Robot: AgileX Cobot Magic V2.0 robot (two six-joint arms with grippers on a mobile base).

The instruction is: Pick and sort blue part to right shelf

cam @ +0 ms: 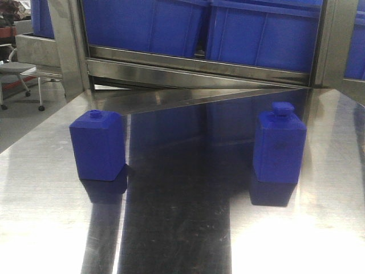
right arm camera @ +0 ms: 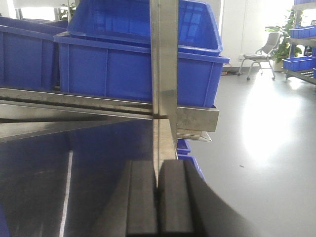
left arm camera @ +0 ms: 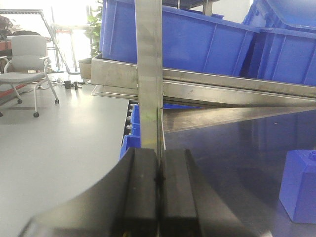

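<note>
2 blue parts stand on the steel table [cam: 51, 188], both upright with a small cap on top, so the long axis of each is vertical. The left part [cam: 97, 145] and the right part [cam: 279, 145] sit well apart, roughly level with each other, short of the shelf [cam: 194, 60] and its blue bins [cam: 142, 23] beyond the far edge.

On my left wrist view, 1 part shows at the lower right edge, cut off by the frame, so it lies ahead and to the right of the left gripper [left arm camera: 159, 160]. I judge it to be the left part. That gripper's jaws are pressed together with nothing between them.

The right gripper [right arm camera: 157, 170] is also closed on nothing and looks straight at a shelf post. I cannot make out either part in that view, so I cannot say how the right part lies from it.

My read: no grasp has begun. Either arm must spread its jaws first, then swing inward and take a part across its upright body.
</note>
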